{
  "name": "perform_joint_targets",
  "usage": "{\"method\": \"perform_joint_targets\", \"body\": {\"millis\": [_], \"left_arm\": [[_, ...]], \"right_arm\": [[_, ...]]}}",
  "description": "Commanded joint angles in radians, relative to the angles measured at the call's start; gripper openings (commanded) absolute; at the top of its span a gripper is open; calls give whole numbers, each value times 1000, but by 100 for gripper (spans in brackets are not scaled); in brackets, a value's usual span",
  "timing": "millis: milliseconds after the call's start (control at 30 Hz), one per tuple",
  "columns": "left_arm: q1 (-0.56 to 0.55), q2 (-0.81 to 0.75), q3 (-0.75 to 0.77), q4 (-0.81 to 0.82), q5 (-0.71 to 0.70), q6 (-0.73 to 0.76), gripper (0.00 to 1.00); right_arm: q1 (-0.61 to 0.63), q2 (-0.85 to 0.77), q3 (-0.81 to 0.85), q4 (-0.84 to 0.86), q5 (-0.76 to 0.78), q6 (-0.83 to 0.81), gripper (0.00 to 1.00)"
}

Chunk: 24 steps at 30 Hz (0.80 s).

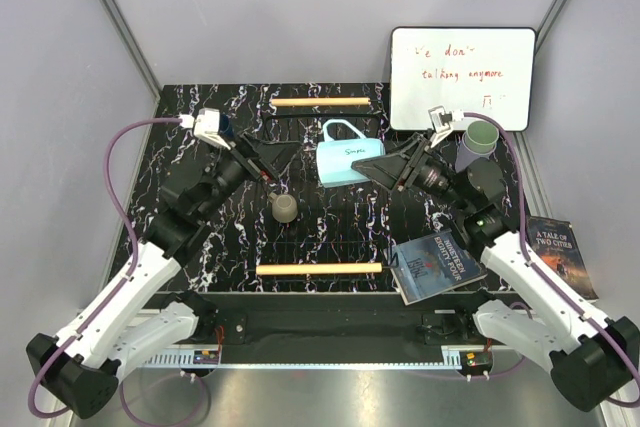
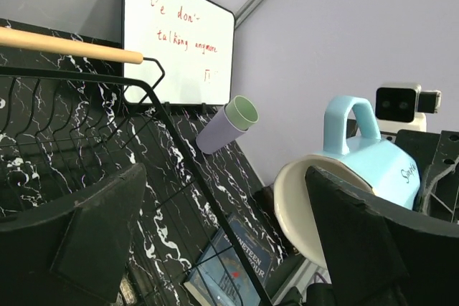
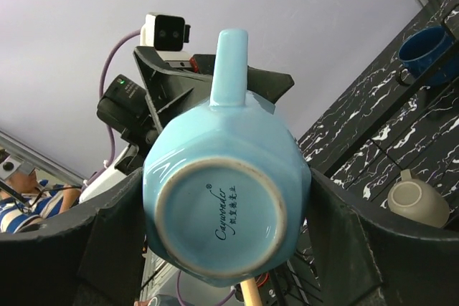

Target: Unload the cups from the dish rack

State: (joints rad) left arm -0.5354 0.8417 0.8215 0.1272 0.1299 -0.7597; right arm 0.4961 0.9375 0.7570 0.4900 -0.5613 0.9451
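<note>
The black wire dish rack with wooden bar handles fills the middle of the table. My right gripper is shut on the light blue mug, which lies on its side with its handle up; its base fills the right wrist view between both fingers. My left gripper is open and empty just left of the mug's mouth. The beige mug stands in the rack. The navy mug is at the far left corner. The lavender tumbler with the pale green tumbler in it stands right of the rack.
A white whiteboard leans at the back right. One book lies against the rack's right front corner and another book lies further right. Grey walls close in the table on three sides.
</note>
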Motion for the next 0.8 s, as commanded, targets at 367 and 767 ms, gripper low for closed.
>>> {"method": "perform_joint_targets", "body": {"millis": [367, 767], "left_arm": [[-5, 14, 21, 227, 198, -141, 95], [-23, 16, -12, 224, 182, -139, 95]], "right_arm": [[-2, 176, 19, 240, -25, 64, 0], [-4, 146, 21, 217, 38, 32, 0]]}}
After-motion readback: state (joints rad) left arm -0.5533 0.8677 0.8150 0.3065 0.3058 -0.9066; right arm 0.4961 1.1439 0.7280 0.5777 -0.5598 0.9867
